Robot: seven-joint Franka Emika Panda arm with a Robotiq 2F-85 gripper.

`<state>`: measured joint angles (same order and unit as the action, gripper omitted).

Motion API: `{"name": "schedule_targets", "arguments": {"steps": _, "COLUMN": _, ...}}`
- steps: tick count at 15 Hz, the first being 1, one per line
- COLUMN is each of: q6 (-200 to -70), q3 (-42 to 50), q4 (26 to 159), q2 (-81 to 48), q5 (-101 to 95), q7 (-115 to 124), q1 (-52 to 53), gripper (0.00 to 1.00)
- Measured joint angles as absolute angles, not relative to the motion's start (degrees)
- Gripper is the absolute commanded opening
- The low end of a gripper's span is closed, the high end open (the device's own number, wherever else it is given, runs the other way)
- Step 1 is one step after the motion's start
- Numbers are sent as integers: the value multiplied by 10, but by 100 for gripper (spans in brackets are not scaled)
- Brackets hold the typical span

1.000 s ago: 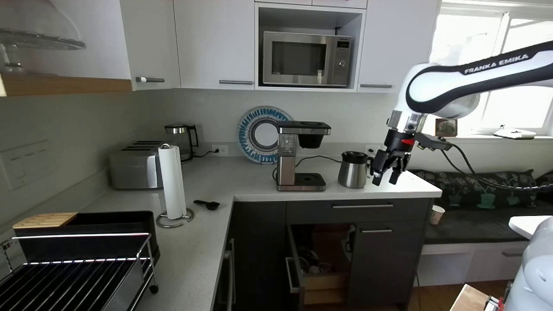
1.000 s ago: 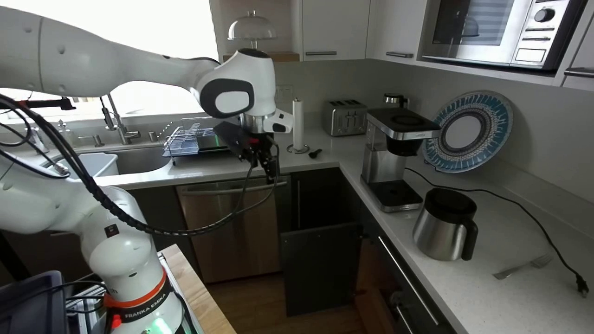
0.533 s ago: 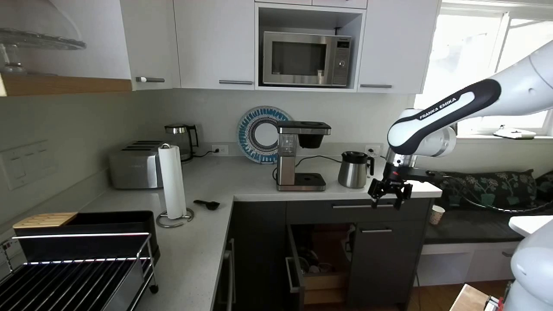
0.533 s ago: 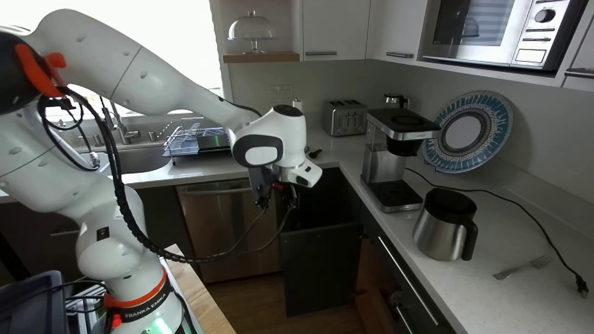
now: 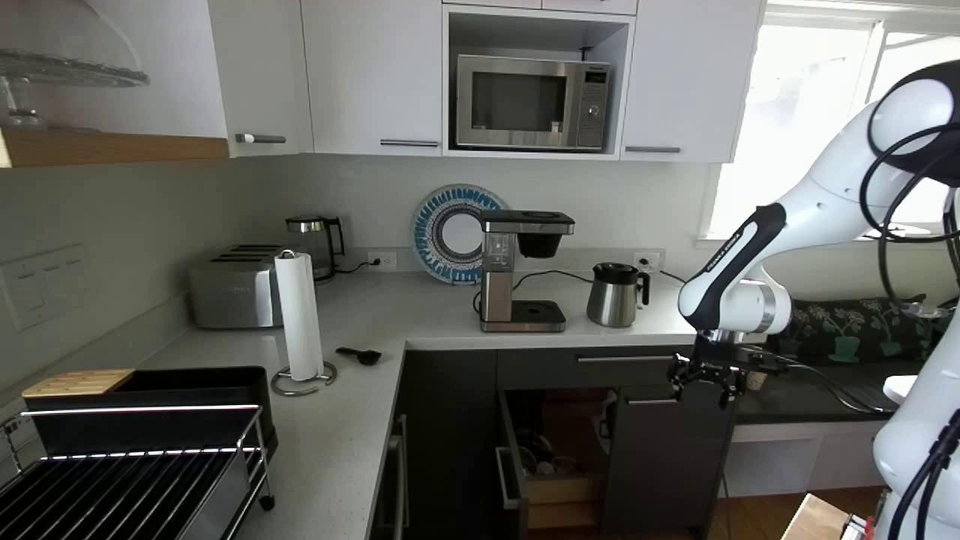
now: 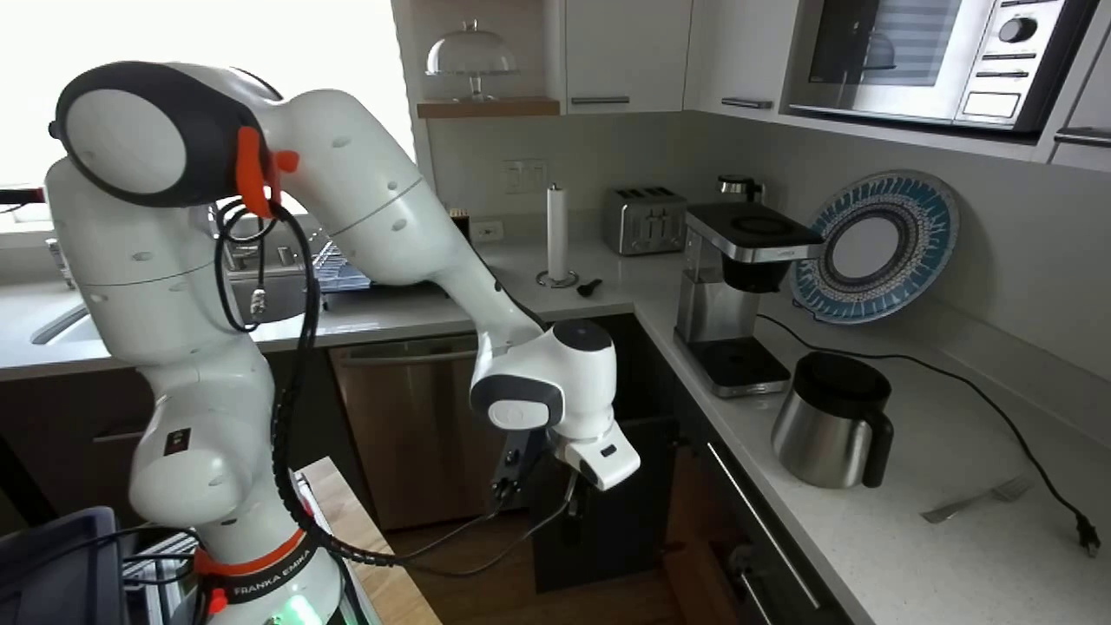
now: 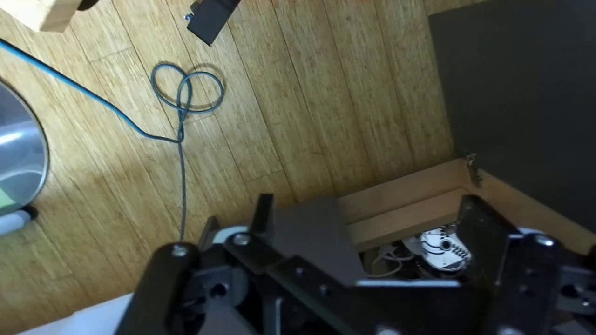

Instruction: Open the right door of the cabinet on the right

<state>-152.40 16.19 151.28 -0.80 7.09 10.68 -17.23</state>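
Note:
The right door (image 5: pixel 664 469) is a flat dark charcoal panel with a horizontal bar handle (image 5: pixel 649 401) near its top; it stands closed. It belongs to the dark base cabinet (image 5: pixel 536 369), whose left door (image 6: pixel 638 503) is swung open. My gripper (image 5: pixel 703 394) is open and empty, pointing down in front of the right door's upper part, just right of the handle. In the wrist view the gripper (image 7: pixel 370 207) has its fingers wide apart, with the right door (image 7: pixel 309 232) and the cabinet's wooden interior edge (image 7: pixel 405 195) between and beyond them. The handle is hidden there.
A drawer handle (image 5: pixel 630 358) runs above the right door. The counter edge (image 5: pixel 585 343) overhangs it. A steel jug (image 6: pixel 833 425) and coffee maker (image 6: pixel 738 295) stand on the counter. A blue cable (image 7: pixel 111 109) lies on the wooden floor (image 7: pixel 302 102). The open left door also shows in the wrist view (image 7: pixel 517 93).
My gripper has moved down from counter height beside the jug to below the counter edge, in front of the right door. The doors have not moved.

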Motion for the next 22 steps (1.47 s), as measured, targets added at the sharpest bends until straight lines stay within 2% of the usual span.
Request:
{"name": "schedule_targets", "arguments": {"steps": 12, "q6": -1525, "q3": 154, "q4": 1483, "q2": -39, "q5": 110, "q7": 142, "q1": -166, "gripper": 100}}
{"name": "schedule_targets", "arguments": {"steps": 22, "q6": -1525, "q3": 130, "q4": 1229, "q2": -349, "q5": 301, "q7": 300, "q1": -174, "gripper": 100}}
